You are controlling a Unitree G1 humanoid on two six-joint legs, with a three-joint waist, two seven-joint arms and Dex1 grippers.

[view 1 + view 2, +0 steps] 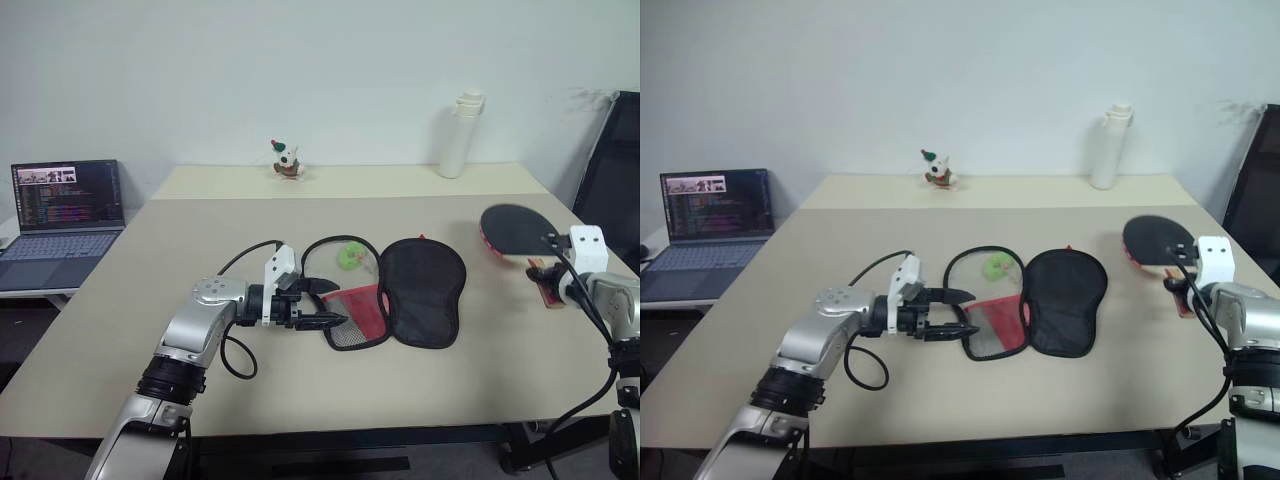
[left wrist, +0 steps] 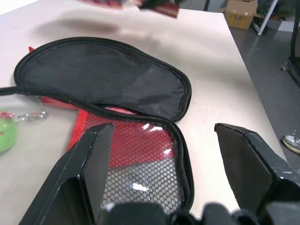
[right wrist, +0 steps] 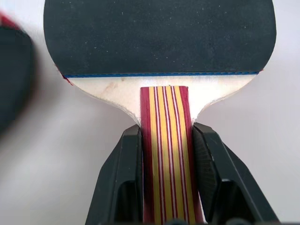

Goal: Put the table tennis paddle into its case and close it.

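Paddle (image 3: 159,42) clamped by handle in right claw (image 3: 165,154), well right of open case (image 1: 395,295); left claw (image 1: 318,304) wide beside case.

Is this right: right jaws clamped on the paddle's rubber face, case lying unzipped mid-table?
Not quite. The right gripper is shut on the table tennis paddle by its striped wooden handle, not the rubber face; the right wrist view shows the jaws either side of the handle. The case does lie unzipped mid-table.
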